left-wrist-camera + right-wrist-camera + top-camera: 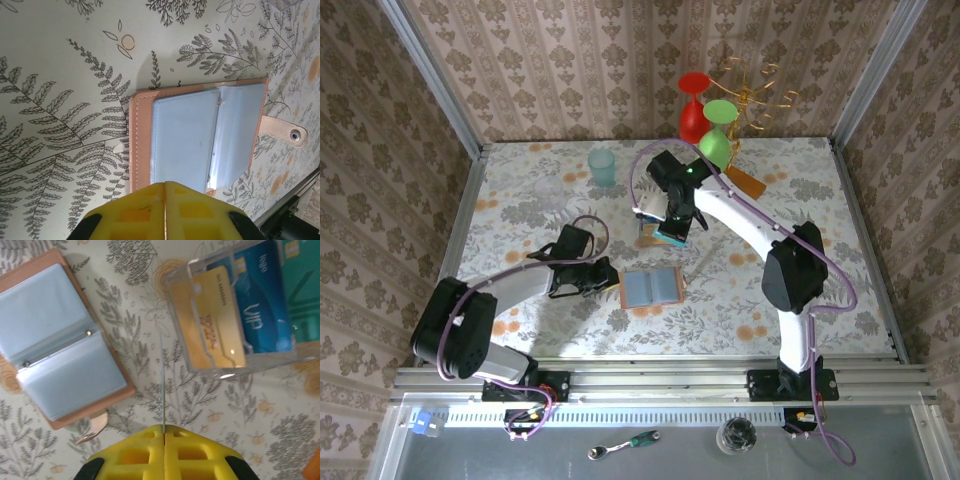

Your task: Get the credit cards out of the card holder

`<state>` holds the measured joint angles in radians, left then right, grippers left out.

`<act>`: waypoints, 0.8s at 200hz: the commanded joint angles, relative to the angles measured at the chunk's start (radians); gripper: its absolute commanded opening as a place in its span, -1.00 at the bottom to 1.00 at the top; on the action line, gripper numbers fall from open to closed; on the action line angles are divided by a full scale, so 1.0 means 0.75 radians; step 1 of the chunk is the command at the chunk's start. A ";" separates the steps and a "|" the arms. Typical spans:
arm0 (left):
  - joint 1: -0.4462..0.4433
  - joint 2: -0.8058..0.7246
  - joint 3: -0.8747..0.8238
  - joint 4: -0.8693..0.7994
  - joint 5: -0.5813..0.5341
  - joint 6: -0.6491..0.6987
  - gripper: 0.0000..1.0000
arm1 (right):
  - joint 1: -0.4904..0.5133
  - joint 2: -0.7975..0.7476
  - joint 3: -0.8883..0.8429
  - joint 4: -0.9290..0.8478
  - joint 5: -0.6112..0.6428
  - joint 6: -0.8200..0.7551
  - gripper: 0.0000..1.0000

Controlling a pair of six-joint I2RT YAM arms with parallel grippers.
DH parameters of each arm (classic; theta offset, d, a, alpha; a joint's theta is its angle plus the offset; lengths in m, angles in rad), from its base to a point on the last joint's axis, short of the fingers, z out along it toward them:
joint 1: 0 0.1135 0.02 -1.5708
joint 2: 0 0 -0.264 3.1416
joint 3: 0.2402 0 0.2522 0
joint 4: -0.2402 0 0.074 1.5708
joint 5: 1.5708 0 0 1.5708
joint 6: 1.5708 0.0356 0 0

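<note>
The top external camera looks down on the whole table [520,175] from above its near edge. Both wrist cameras face down, close; all views share the card holder [650,287].

The black-and-white left arm [510,285] reaches low toward the right with the yellow-padded left gripper [165,184] pressed shut — the right arm [760,225] arches leftward, the yellow-padded right gripper [164,427] pinching a thin card [162,375] edge-on.

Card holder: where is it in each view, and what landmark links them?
Top external: card holder open, just below picture centre.
Left wrist: centre right, above the left claw.
Right wrist: upper left, clear of the right claw.
Landmark: strap tab, right edge in left wrist, bottom edge in right wrist.
</note>
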<state>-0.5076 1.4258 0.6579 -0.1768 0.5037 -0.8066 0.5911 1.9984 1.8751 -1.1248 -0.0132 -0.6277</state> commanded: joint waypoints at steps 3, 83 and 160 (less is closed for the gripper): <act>0.024 -0.034 0.034 -0.031 -0.017 0.031 -0.77 | -0.022 0.073 0.143 -0.103 0.066 -0.111 -0.99; 0.049 0.012 0.066 -0.020 -0.033 0.033 -0.69 | -0.072 0.352 0.628 -0.191 0.116 -0.209 -0.99; 0.060 0.068 0.070 0.004 -0.018 0.027 -0.68 | -0.093 0.469 0.733 -0.072 0.192 -0.265 -0.94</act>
<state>-0.4686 1.4628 0.6907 -0.1761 0.4896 -0.8032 0.5278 2.3260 2.3905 -1.2018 0.0883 -0.7914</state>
